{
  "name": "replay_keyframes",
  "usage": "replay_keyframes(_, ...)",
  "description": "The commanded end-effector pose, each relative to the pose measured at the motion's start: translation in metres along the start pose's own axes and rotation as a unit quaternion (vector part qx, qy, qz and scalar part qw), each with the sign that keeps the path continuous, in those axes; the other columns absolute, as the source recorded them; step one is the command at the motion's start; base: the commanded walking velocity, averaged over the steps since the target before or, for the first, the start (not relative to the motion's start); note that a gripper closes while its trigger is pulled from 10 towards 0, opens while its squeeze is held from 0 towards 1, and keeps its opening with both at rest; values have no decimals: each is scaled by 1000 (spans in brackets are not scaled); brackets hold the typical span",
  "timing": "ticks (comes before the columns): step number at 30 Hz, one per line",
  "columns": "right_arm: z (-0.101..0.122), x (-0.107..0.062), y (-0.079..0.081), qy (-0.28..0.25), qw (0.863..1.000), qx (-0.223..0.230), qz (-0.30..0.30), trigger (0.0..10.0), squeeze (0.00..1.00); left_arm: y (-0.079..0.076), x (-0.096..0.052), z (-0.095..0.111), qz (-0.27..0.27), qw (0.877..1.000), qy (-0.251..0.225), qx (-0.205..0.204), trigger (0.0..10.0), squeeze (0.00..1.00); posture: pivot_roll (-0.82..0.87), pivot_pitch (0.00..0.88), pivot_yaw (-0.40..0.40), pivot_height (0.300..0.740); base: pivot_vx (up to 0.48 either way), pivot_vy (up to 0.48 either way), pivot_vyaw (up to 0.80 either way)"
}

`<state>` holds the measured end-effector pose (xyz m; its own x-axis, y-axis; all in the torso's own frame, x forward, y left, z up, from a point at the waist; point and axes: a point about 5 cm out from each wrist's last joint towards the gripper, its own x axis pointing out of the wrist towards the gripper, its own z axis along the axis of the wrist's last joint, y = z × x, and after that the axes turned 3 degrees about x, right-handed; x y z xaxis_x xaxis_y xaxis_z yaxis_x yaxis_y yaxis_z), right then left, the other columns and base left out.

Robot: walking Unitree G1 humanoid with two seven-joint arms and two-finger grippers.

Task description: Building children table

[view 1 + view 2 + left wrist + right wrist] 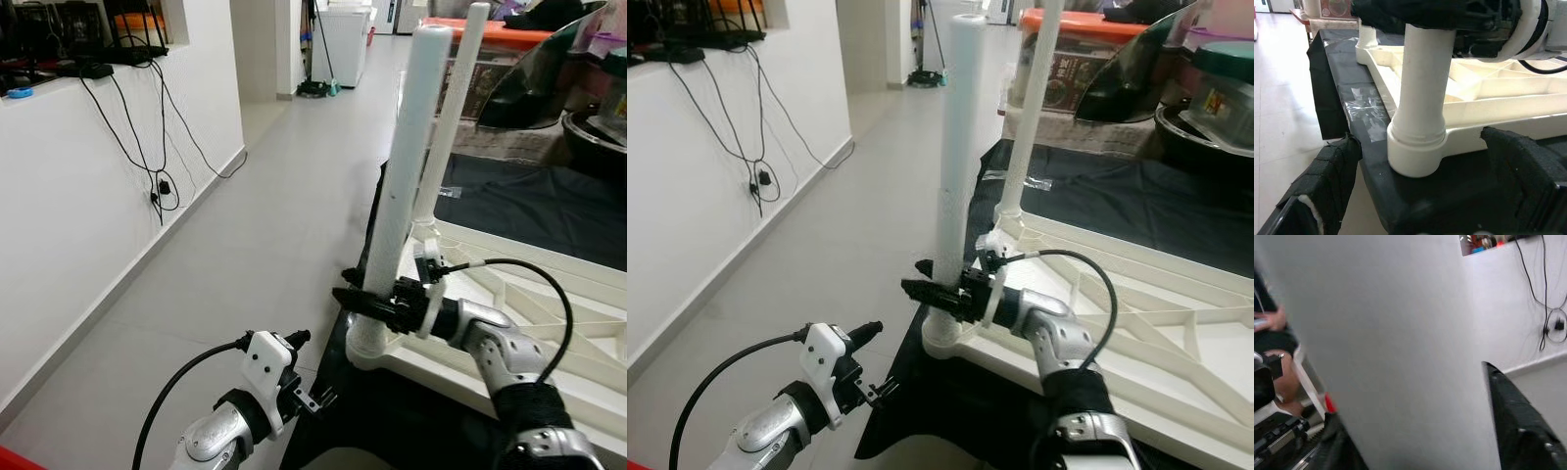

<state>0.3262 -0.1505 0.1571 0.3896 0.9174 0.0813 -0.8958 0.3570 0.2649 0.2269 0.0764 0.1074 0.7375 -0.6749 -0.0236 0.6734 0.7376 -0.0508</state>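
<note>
Left gripper (318, 397) nearest, low beside the near corner of the upturned white tabletop (549, 313), fingers (1327, 171) spread apart, holding nothing, just short of the corner socket. Right gripper (358, 294) just above that socket, its two fingers clamped around the near white leg (397, 196), which stands upright in the socket. Tabletop lies underside up, ribs showing, on a black cloth (1400, 196). Second white leg (446, 127) upright at the next corner, farther along the tabletop's edge. Beyond: grey floor (265, 225), white wall with dangling cables (162, 181).
</note>
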Motion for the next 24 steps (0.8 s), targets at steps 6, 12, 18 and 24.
replay_keyframes(6,-12,5,7,4,999,-35,-20,0,0,1,-2,-3,1,1000,8,-7,10000,0,79,0,-37,740,0,0,0)
replay_keyframes(12,-9,0,-26,-7,952,-66,-299,0,0,1,-3,-4,0,1000,9,-8,10000,0,71,0,-33,740,0,0,0)
replay_keyframes(18,-13,-43,-42,-27,772,-73,-631,0,0,2,-3,-4,-3,1000,11,-9,10000,0,69,0,-31,740,0,0,0)
replay_keyframes(24,-20,-57,-28,-44,683,-55,-727,0,0,2,-2,-4,-4,1000,12,-8,10000,0,72,0,-33,740,0,0,0)
